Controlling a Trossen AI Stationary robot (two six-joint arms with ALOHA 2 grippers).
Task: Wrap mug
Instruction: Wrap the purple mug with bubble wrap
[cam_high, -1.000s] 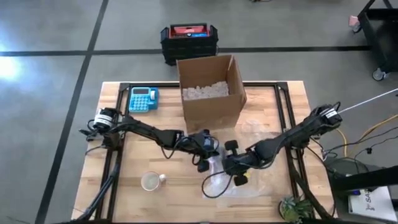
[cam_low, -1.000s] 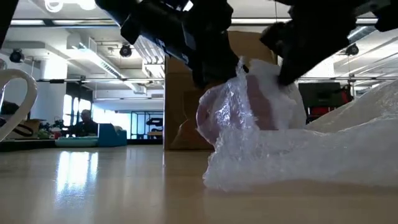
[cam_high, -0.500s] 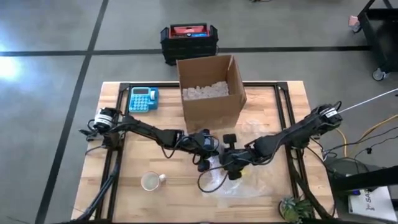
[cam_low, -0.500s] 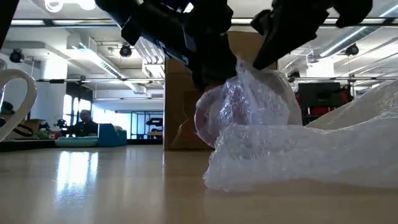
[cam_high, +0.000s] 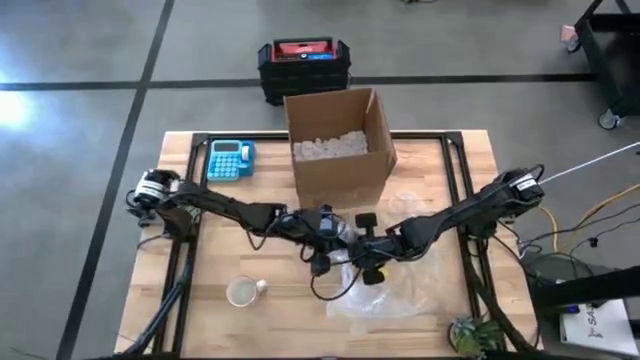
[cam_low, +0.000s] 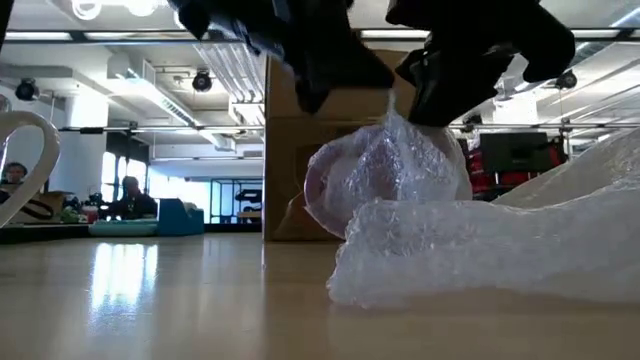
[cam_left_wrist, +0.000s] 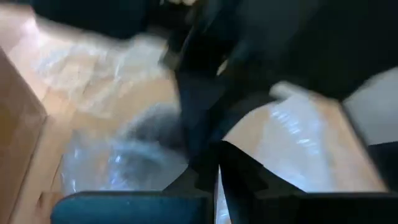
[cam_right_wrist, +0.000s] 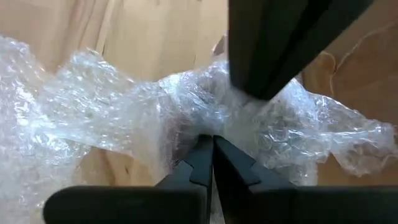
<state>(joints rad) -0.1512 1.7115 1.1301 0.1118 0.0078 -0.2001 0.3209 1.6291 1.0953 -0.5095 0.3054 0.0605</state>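
Bubble wrap (cam_low: 420, 225) pinched by right hand (cam_right_wrist: 211, 144).

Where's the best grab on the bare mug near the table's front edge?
Take the bare mug by its rim wall from straight above: it stands upright, mouth open to the overhead view, with clear table around it. Its handle points toward the bubble wrap, so close the hand across the rim away from that side. The left hand is the nearer one.
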